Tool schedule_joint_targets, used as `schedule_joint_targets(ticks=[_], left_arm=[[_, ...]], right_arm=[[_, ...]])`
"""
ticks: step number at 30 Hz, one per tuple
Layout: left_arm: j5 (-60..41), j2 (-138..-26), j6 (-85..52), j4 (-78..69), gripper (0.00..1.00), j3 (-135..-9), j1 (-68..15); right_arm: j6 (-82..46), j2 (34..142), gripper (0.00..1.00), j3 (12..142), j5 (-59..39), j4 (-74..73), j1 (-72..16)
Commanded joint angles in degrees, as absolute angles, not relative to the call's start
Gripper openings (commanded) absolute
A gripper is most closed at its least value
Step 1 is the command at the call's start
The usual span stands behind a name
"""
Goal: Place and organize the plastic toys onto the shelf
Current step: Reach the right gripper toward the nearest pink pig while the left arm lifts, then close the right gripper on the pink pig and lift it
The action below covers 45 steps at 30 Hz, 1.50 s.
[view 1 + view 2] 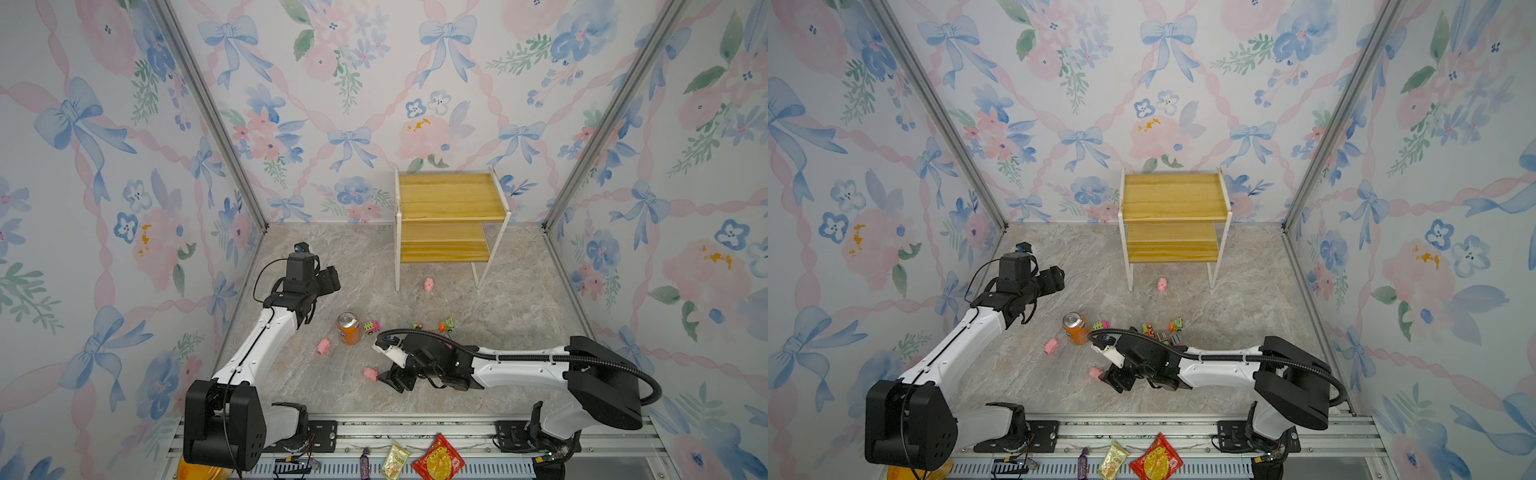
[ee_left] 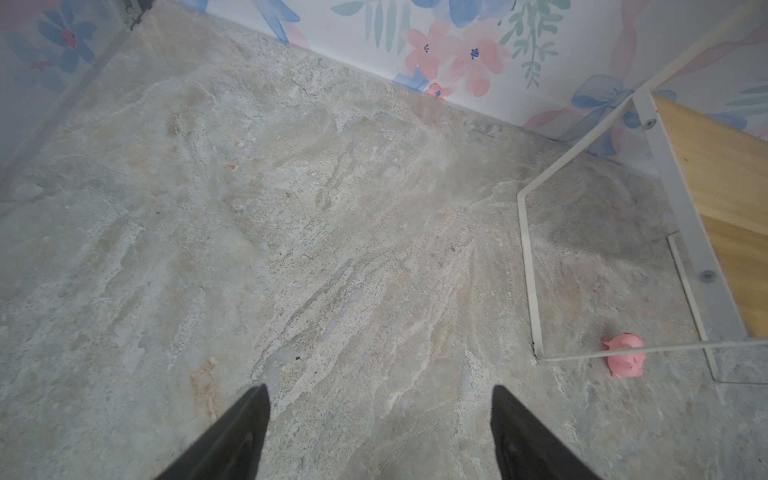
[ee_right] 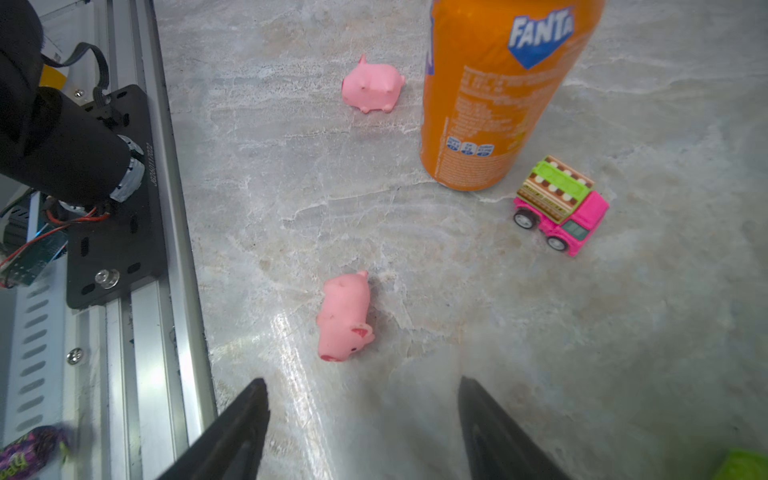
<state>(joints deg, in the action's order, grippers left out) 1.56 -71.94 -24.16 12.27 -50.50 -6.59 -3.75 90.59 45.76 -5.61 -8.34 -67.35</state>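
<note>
The shelf (image 1: 449,195) (image 1: 1171,195) (image 2: 715,166) stands at the back wall, both yellow boards bare. One pink pig (image 1: 429,284) (image 2: 625,355) lies by its front legs. A second pig (image 1: 323,345) (image 3: 372,85) lies left of the can. The third pig (image 1: 370,373) (image 3: 345,318) lies just ahead of my right gripper (image 1: 388,380) (image 3: 363,380), which is open and holds nothing. A pink-and-green truck (image 1: 371,327) (image 3: 559,205) sits right of the can, with other trucks (image 1: 1148,329) (image 1: 446,325) behind the right arm. My left gripper (image 1: 330,280) (image 2: 380,388) hangs open above bare floor.
An orange soda can (image 1: 348,328) (image 3: 494,91) stands upright among the toys. Snack packets (image 1: 438,459) and a purple candy (image 1: 365,461) lie on the front rail. Patterned walls close in the left, right and back sides.
</note>
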Motion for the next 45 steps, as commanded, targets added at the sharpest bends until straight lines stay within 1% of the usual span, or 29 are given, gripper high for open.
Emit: schedule_joint_targets(ticks=[1, 11, 26, 31, 34, 39, 45], left_arm=[[0.36, -70.93, -25.05, 11.6, 0.84, -49.75, -6.24], [0.21, -71.03, -25.09, 11.52, 0.84, -49.75, -6.13], [-0.01, -70.8, -25.14, 11.38, 0.83, -49.75, -6.15], [0.0, -70.7, -25.16, 11.25, 0.83, -49.66, -6.13], [0.0, -70.49, -25.31, 11.22, 0.83, -49.66, -6.15], [0.0, -69.97, -25.43, 11.03, 0.83, -49.57, -6.16], [-0.27, -69.19, -25.57, 10.63, 0.82, -49.57, -6.24]], right_arm=[[-1.34, 93.37, 0.73, 49.65, -10.26, -8.6, -67.85], [0.26, 100.11, 0.69, 55.37, -13.42, -3.8, -68.03], [1.2, 107.94, 0.63, 63.04, -12.47, 4.87, -68.25], [0.99, 109.0, 0.52, 64.59, -11.09, 6.76, -68.38], [0.66, 108.38, 0.43, 64.36, -10.1, 6.77, -68.51], [0.09, 104.61, 0.38, 62.09, -6.94, 5.35, -68.76], [-0.8, 97.27, 0.31, 58.13, 0.34, 4.36, -68.91]])
